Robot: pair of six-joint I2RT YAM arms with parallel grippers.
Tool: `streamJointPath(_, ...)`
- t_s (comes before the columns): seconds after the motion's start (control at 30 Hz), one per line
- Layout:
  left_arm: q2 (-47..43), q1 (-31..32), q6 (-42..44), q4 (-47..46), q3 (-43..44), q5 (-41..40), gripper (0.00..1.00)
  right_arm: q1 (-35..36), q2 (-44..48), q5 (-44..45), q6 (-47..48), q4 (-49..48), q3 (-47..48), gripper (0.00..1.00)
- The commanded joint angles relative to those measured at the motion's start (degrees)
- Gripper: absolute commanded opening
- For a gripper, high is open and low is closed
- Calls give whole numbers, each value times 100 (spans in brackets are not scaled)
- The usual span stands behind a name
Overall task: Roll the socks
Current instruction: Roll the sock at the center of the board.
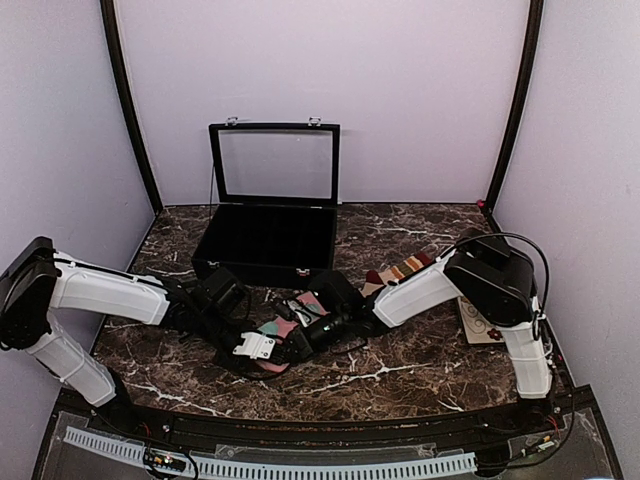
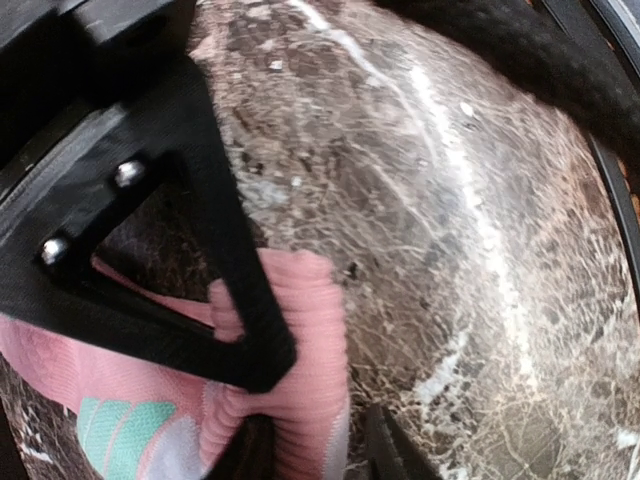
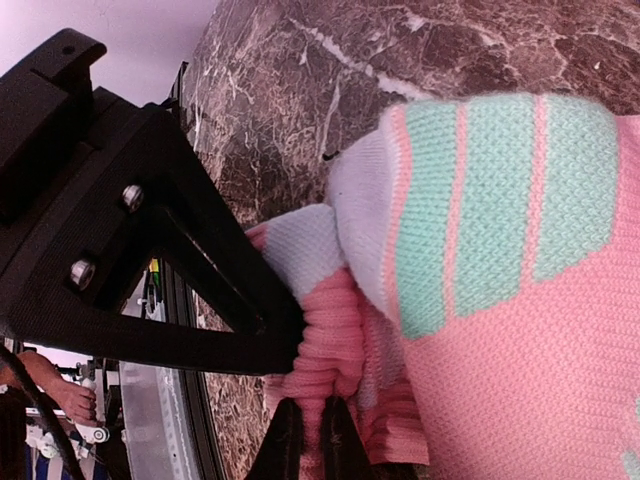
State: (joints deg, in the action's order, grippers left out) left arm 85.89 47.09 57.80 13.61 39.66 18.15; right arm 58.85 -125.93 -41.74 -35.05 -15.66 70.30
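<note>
The dark marble bench (image 1: pixel 420 380) fills the floor of the scene. At twelve o'clock on it stands a black case (image 1: pixel 265 245) with its glass-paned lid raised upright. The left arm (image 1: pixel 105 292) reaches in from nine o'clock and the right arm (image 1: pixel 430 285) from three o'clock. Both lie low over the stone and meet just short of the bench's middle, on the six o'clock side.

The pink sock (image 1: pixel 283 327) lies there under both pincers, in front of the case and apart from it. Its mint-teal patches (image 3: pixel 480 200) and a pale panel show in the right wrist view, and its ribbed pink end (image 2: pixel 310 330) is bunched in the left wrist view.

The tan striped sock (image 1: pixel 405 270) lies flat at about two o'clock from the pink one, partly hidden by the right arm and touched by neither pincer. A small pale card (image 1: pixel 480 325) lies at three o'clock near the bench edge.

The left pincer (image 2: pixel 290 420) is part closed on the pink sock, with folded rib packed between its jaws. The right pincer (image 3: pixel 300 400) is squeezed nearly together, nipping a narrow pleat of the same pink rib. In the top view the two pincers sit close beside each other on the sock.
</note>
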Motion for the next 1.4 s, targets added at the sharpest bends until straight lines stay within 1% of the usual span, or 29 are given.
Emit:
streamJointPath(0.0, 461, -59, -97, 376, -126, -769, 24, 48, -325, 121, -16, 800, -302, 0)
streamJointPath(0.07, 633, -60, -166, 517, -49, -729, 17, 43, -262, 172, 25, 791, -313, 3)
streamJointPath(0.2, 863, -77, -233, 819, -7, -509, 15, 31, -70, 312, 142, 794, -390, 10)
streamJointPath(0.23, 926, -77, -234, 929, 17, -428, 16, 16, -26, 343, 184, 844, -386, 12)
streamJointPath(0.37, 1114, -77, -222, 1344, 91, -206, 24, -67, 116, 313, 242, 867, -640, 15)
streamJointPath(0.53, 1269, -77, -219, 1564, 180, -208, 27, -128, 206, 295, 284, 879, -767, 18)
streamJointPath(0.57, 1325, -77, -237, 1609, 211, -203, 25, -128, 239, 324, 298, 872, -793, 20)
streamJointPath(0.6, 1402, -92, -261, 1701, 273, -161, 17, -140, 285, 373, 330, 874, -843, 22)
streamJointPath(0.7, 1539, -150, -363, 1947, 450, 72, 5, -185, 531, 577, 425, 705, -1034, 27)
streamJointPath(0.8, 1639, -165, -420, 2064, 509, 154, 4, -224, 855, 855, 636, 544, -1255, 46)
streamJointPath(0.83, 1679, -177, -438, 2122, 534, 217, 3, -225, 967, 958, 784, 577, -1302, 48)
streamJointPath(0.9, 1755, -226, -480, 2288, 610, 422, 3, -233, 1165, 1215, 1011, 598, -1442, 50)
streamJointPath(0.93, 1797, -265, -503, 2375, 670, 564, 3, -234, 1286, 1327, 1121, 597, -1536, 58)
streamJointPath(0.97, 1838, -307, -520, 2476, 724, 700, 3, -234, 1479, 1461, 1224, 551, -1653, 92)
streamJointPath(1.0, 1877, -345, -536, 2576, 784, 854, 3, -234, 1653, 1633, 1316, 448, -1830, 98)
streamJointPath(1.07, 1967, -442, -534, 2791, 907, 1148, 4, -227, 2091, 2099, 1551, 134, -2244, 99)
streamJointPath(1.13, 2127, -538, -486, 3085, 1103, 1474, 4, -110, 2745, 2825, 1880, -358, -2813, 99)
streamJointPath(1.2, 2318, -629, -399, 3428, 1328, 1876, 4, 188, 3366, 3967, 2370, -743, -3301, 99)
streamJointPath(1.27, 2499, -663, -277, 3736, 1485, 2162, 3, 492, 3992, 4906, 2713, -907, -3560, 99)
streamJointPath(1.33, 2622, -666, -205, 3965, 1615, 2373, 3, 515, 4355, 5849, 2524, -1007, -3725, 99)
streamJointPath(1.37, 2668, -666, -187, 4056, 1684, 2551, 3, 510, 4489, 6519, 2176, -1109, -3842, 99)
